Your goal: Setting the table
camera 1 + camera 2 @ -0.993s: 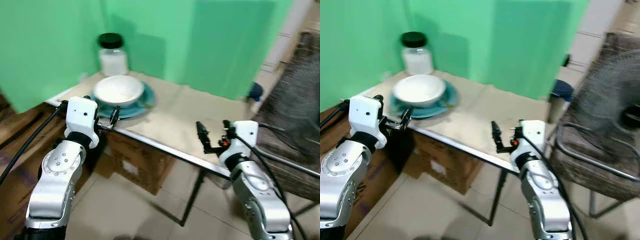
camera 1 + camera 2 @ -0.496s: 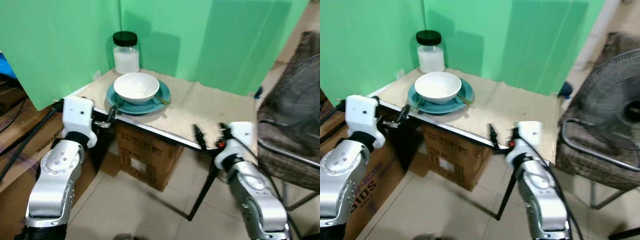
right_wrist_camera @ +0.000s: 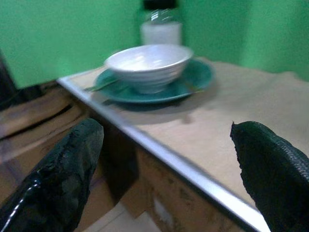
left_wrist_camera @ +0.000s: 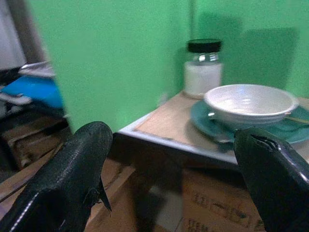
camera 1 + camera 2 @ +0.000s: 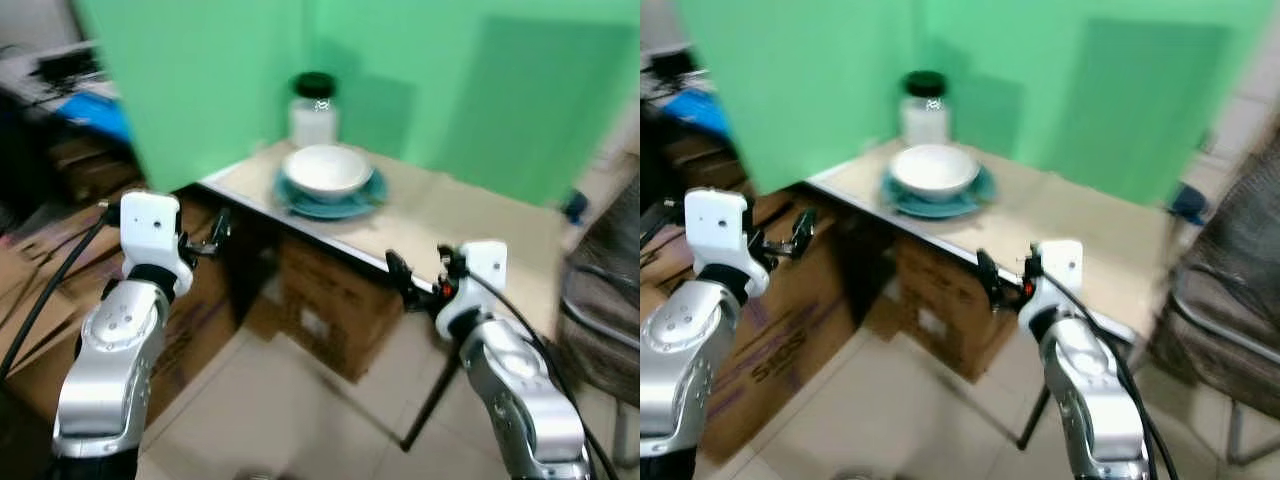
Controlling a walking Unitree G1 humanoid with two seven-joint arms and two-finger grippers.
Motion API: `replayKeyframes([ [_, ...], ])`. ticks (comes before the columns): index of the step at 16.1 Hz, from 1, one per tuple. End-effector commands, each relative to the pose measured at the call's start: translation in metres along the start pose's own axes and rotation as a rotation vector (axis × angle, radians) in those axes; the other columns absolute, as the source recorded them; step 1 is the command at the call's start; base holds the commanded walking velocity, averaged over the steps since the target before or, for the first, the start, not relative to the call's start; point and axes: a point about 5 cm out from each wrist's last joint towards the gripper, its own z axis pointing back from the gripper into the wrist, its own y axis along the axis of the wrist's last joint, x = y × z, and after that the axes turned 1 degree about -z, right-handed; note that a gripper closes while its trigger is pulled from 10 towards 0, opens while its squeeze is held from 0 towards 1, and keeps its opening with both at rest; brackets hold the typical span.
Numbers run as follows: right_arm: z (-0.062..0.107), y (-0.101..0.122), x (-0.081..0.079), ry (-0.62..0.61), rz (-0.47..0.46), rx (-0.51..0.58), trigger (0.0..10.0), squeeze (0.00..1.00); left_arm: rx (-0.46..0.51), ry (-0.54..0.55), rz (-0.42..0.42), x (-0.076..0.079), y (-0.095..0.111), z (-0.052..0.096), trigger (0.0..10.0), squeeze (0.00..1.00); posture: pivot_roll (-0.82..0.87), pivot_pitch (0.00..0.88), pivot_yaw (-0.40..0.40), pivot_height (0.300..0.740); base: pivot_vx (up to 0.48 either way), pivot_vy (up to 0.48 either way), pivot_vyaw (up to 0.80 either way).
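A white bowl (image 5: 326,169) sits on a teal plate (image 5: 348,206) at the far left corner of a beige table (image 5: 452,215). Chopsticks (image 3: 99,86) lie on the plate's edge. Behind the plate stands a glass jar (image 5: 314,112) with a black lid and white contents. My left gripper (image 5: 210,235) is open and empty, held off the table's left end above cardboard boxes. My right gripper (image 5: 418,283) is open and empty too, hovering at the table's front edge, to the right of the plate. Both wrist views face the bowl across the table edge.
Cardboard boxes (image 5: 335,305) sit under the table, and more lie at the left (image 5: 790,330). A green screen (image 5: 400,70) backs the table. A dark chair (image 5: 610,310) stands at the right. The tiled floor (image 5: 290,420) lies in front.
The whole picture has shifted: the camera has moved left and back, so the table now sits further right and further off. Both grippers hold the same open pose.
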Motion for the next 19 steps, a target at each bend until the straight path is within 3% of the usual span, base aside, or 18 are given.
replayKeyframes([
  [1, -0.002, 0.003, -0.007, 0.038, 0.000, 0.002, 10.0, 0.00, -0.008, 0.010, 0.002, -0.003, 0.000, 0.000, 10.0, 0.00, 0.09, 0.000, -0.029, 0.740, 0.465, 0.000, 0.66],
  [7, -0.004, 0.005, -0.005, 0.010, -0.007, 0.017, 10.0, 0.00, -0.020, -0.014, -0.024, -0.003, -0.001, 0.000, 10.0, 0.00, 0.09, 0.000, -0.031, 0.740, 0.464, 0.000, 0.20],
  [10, -0.005, 0.012, 0.000, -0.024, -0.043, 0.061, 10.0, 0.00, -0.031, -0.126, -0.049, 0.005, -0.003, 0.000, 10.0, 0.00, 0.09, 0.000, -0.033, 0.740, 0.466, 0.000, 0.00],
  [12, -0.006, 0.017, 0.000, -0.017, -0.032, 0.083, 10.0, 0.00, -0.062, -0.203, -0.079, 0.009, -0.009, 0.003, 10.0, 0.00, 0.09, 0.000, -0.031, 0.740, 0.435, 0.000, -0.80],
  [19, -0.009, 0.024, -0.005, 0.044, -0.003, 0.088, 10.0, 0.00, -0.066, -0.260, -0.115, 0.008, -0.009, 0.006, 10.0, 0.00, 0.09, 0.000, -0.035, 0.740, 0.268, 0.000, -0.07],
])
